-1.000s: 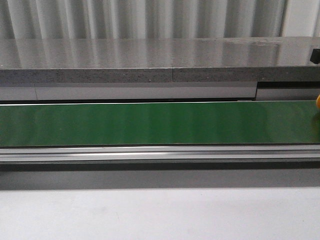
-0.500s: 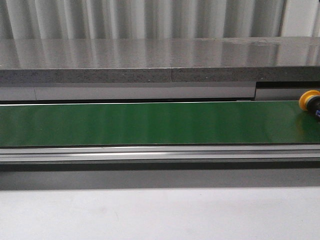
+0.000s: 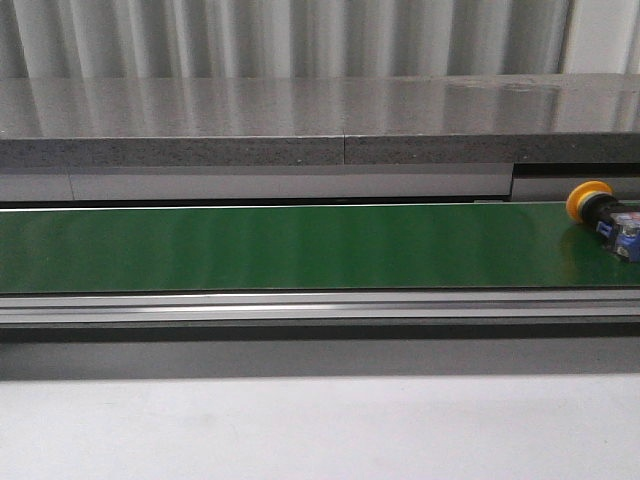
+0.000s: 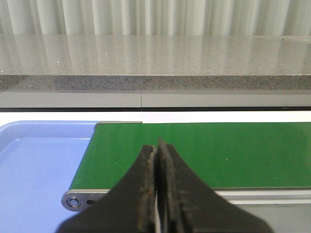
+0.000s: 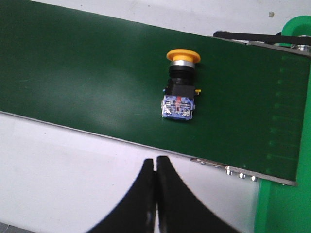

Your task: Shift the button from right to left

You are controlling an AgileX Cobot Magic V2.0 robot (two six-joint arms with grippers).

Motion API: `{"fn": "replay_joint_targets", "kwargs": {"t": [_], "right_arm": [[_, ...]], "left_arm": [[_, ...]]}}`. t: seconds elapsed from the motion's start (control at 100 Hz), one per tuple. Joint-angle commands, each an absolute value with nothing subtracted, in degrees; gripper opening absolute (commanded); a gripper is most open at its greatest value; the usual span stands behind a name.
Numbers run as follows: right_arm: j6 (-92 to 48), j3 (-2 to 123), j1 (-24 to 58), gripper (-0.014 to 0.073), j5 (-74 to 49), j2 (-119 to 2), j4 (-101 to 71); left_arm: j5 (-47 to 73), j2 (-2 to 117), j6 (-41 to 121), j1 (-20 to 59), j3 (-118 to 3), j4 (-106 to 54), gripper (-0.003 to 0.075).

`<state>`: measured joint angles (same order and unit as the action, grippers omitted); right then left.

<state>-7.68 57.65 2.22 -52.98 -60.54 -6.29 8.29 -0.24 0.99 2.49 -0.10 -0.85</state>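
The button (image 3: 603, 212) lies on its side on the green conveyor belt (image 3: 300, 245) at the far right, yellow cap toward the back left, blue-and-clear body toward the front. In the right wrist view the button (image 5: 179, 90) lies on the belt, apart from my right gripper (image 5: 155, 160), which is shut and empty over the white table. My left gripper (image 4: 156, 144) is shut and empty, in front of the belt's left part (image 4: 194, 150). Neither gripper shows in the front view.
A blue tray (image 4: 39, 170) sits just past the belt's left end. A grey stone-like ledge (image 3: 320, 125) runs behind the belt. An aluminium rail (image 3: 320, 305) borders its front. A green tray sits at the belt's right end.
The button has come into the front view from the right edge and travelled leftward along the belt. The black part of my right gripper has gone from that edge.
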Motion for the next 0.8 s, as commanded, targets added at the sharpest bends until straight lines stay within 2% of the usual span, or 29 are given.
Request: {"fn": "replay_joint_targets", "kwargs": {"t": [0.0,0.34,0.79], "right_arm": [[-8.3,55.0,2.8,-0.0066,-47.9,-54.8,-6.7],[-8.3,39.1,3.3,-0.0066,-42.0,-33.9,-6.9],[-8.2,26.5,3.3,-0.0066,-37.3,-8.7,-7.2]], "left_arm": [[3.8,-2.2,0.7,2.8,1.3,-0.9,-0.002],[3.8,-2.2,0.7,2.8,1.3,-0.9,-0.002],[3.8,-2.2,0.7,2.8,1.3,-0.9,-0.002]]}}
